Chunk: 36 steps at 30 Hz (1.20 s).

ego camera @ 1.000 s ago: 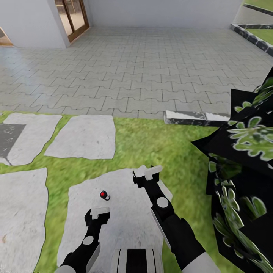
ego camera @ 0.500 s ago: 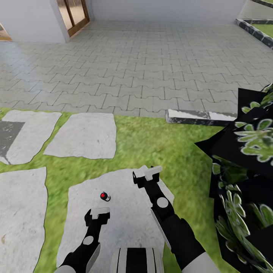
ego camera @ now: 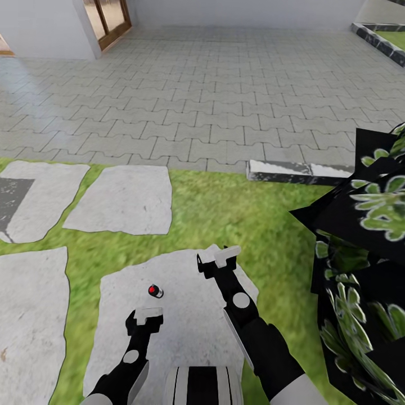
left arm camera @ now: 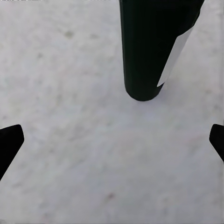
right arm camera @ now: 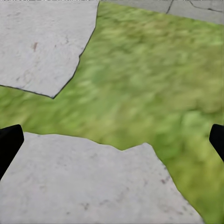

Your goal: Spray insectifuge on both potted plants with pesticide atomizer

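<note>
Progress is slight: the pesticide atomizer [ego camera: 156,291] stands upright and ungrasped on a pale stepping stone [ego camera: 185,332], so the pickup and all the spraying are, as I judge it, still to do. The left gripper [ego camera: 144,316] hovers just short of the bottle on that same stone; in the left wrist view its fingertips [left arm camera: 9,142] sit at the far edges of the frame, spread wide with nothing between them, and the dark bottle [left arm camera: 151,46] lies ahead. The right gripper [ego camera: 219,257], also spread and empty, hangs near the stone's far edge, where grass [ego camera: 236,219] begins. Room around the bottle looks free on all sides. A dark leafy plant [ego camera: 360,270] crowds the right arm's outer side, well apart from the bottle.
</note>
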### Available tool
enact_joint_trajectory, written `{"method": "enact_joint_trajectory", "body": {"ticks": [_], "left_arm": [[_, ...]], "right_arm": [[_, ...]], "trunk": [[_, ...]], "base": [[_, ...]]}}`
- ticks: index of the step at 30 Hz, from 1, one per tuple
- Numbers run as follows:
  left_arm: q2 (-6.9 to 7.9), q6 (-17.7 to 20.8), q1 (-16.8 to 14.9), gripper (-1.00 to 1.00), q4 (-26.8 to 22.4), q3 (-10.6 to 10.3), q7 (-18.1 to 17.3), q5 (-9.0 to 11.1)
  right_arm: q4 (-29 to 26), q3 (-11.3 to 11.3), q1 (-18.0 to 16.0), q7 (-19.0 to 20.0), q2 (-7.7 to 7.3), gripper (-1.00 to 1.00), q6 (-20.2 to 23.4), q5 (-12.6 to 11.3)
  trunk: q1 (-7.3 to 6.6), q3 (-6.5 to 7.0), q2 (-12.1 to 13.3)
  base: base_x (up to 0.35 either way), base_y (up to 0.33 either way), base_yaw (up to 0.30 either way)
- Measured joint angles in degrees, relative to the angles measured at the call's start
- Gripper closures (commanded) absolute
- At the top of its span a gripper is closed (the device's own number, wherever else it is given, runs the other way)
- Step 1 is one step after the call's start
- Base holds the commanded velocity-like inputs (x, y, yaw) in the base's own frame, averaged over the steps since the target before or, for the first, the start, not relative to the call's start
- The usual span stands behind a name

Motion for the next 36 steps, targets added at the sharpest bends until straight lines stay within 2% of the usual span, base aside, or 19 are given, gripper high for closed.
{"method": "enact_joint_trajectory", "body": {"ticks": [36], "left_arm": [[-0.06,0.0,0.0,-1.0,-0.6,-0.1,-0.1,0.0]], "right_arm": [[0.3,0.1,0.0,0.0,0.0,-1.0,0.0,0.0]], "trunk": [[-0.02,0.07,0.0]], "base": [[0.011,0.0,-0.006]]}}
